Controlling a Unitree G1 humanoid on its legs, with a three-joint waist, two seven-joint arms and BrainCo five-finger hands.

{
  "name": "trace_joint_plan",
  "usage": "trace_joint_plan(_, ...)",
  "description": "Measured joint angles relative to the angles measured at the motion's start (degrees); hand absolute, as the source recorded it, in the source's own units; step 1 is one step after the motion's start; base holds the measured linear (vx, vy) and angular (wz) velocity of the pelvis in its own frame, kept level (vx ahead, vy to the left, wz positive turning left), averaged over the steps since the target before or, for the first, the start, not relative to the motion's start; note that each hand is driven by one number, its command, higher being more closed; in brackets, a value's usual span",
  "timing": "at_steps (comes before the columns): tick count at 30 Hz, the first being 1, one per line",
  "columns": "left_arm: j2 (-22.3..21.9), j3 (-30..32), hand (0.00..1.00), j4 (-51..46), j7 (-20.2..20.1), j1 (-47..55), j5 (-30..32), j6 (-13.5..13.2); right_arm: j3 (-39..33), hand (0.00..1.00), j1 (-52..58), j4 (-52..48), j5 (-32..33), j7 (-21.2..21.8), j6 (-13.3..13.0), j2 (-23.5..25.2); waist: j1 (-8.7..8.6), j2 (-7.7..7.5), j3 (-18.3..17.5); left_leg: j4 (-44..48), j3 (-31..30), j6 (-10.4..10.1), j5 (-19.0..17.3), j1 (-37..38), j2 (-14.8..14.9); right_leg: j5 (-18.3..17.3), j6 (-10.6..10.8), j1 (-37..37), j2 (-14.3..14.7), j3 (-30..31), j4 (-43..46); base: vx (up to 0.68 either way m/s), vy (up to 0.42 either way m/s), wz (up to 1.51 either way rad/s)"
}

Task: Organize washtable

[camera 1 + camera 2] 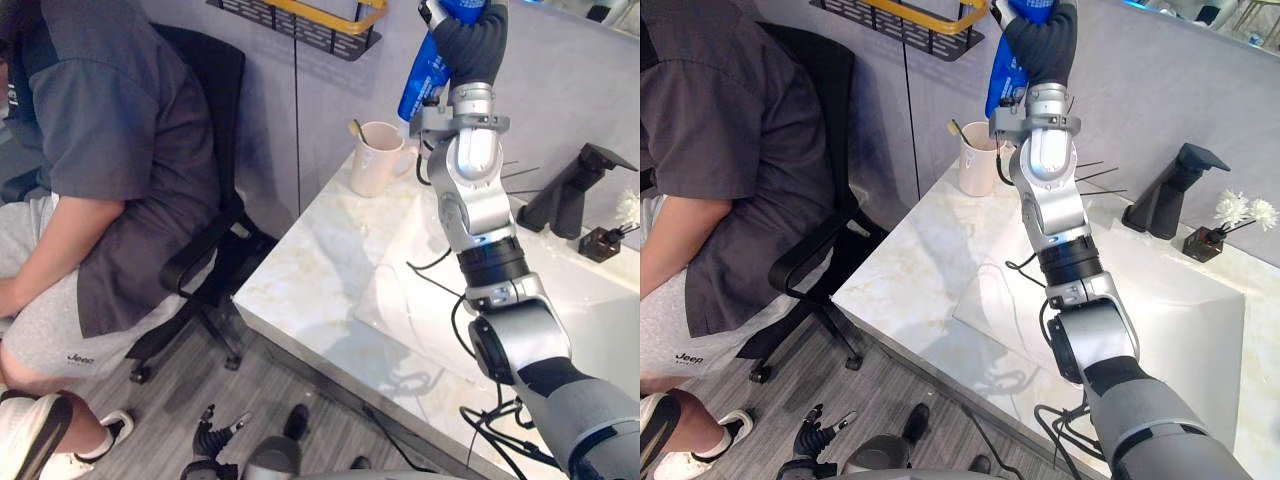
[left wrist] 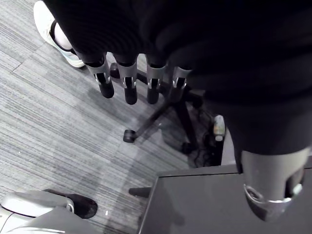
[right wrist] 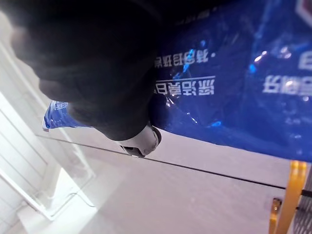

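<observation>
My right hand [image 1: 468, 35] is raised high above the back left corner of the marble washtable [image 1: 320, 270], close to the wall. It is shut on a blue printed pouch [image 1: 424, 78], which hangs down from it just above a cream mug [image 1: 378, 158]. In the right wrist view the blue pouch [image 3: 234, 73] lies across the palm with the thumb [image 3: 141, 140] against it. My left hand [image 1: 215, 440] hangs low beside the table near the floor, its fingers [image 2: 127, 85] straight and holding nothing.
The mug holds a thin utensil. A black faucet [image 1: 570, 190] and a small dark vase with white flowers [image 1: 1220, 228] stand behind the white sink [image 1: 590, 300]. A black wire shelf with a yellow rail [image 1: 300, 20] hangs on the wall. A person sits on a black office chair [image 1: 215, 150] at the left.
</observation>
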Motion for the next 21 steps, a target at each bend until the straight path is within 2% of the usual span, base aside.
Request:
trace_joint_plan(2, 0.09, -0.24, 0.00, 0.66, 0.06, -1.17, -0.12, -0.02, 0.01, 1.00, -2.54, 1.93, -1.80, -1.71, 0.90, -0.80, 0.09, 0.01, 1.31, 0.14, 0.00, 0.00, -0.01, -0.18, 0.00, 0.00, 0.00, -0.06, 0.02, -0.26, 0.00, 0.00, 0.003, 0.03)
trace_joint_plan(11, 0.15, -0.72, 0.00, 2.24, 0.55, -3.21, -0.70, -0.23, -0.15, 1.00, -8.13, 8.87, -3.79, -4.38, 3.01, -3.52, 0.54, 0.59, 3.90, 1.23, -0.05, -0.03, -0.03, -2.32, 0.04, 0.01, -0.01, -1.98, 0.07, -0.52, 0.64, 0.00, 0.000, 0.00)
trace_joint_plan(21, 0.55, -2.57, 0.00, 2.30, 0.86, -3.54, -2.64, -1.26, -0.02, 1.00, -12.60, 13.48, -3.57, -4.32, 3.19, -3.58, 1.44, 1.78, 5.88, 2.03, -0.36, -0.04, -0.03, -4.37, 0.14, 0.16, -0.25, -3.54, 0.31, -0.97, 0.81, -0.01, 0.004, 0.02)
